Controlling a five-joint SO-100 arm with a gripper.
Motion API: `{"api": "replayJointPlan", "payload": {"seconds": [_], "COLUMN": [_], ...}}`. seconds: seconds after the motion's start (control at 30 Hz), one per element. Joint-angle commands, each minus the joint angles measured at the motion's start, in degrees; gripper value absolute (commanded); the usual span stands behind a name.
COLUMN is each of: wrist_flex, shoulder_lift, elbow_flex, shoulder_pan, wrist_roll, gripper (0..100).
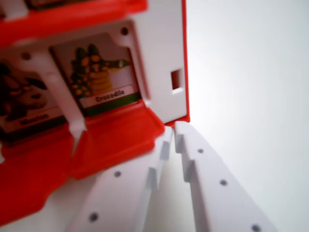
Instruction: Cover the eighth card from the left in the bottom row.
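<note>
White plastic, the hand (172, 140) fills the bottom of the wrist view, its two toothed fingers (212, 183) nearly together with only a thin slit between them and nothing pinched. The tips sit at the lower right corner of a red flap (120, 137), seemingly touching its edge. That flap lies folded down just ahead of the hand, below the crocodile card (101, 75), which stands uncovered in its white frame (161, 58). Further toward the wrist view's left, a second card (21, 99) shows a dark animal, too blurred to name, with its own red flap (29, 164) down. Off to the wrist view's right lies the pale bench (251, 72).
</note>
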Motion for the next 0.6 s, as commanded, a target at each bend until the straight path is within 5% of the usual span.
{"api": "replayJointPlan", "payload": {"seconds": [0.0,0.57], "wrist_flex": [0.44,1.67], "shoulder_lift": [1.32,-3.96], "elbow_flex": [-7.12,-14.94], "shoulder_pan": [0.18,-1.67], "wrist_roll": [0.62,1.85], "gripper": [0,0]}}
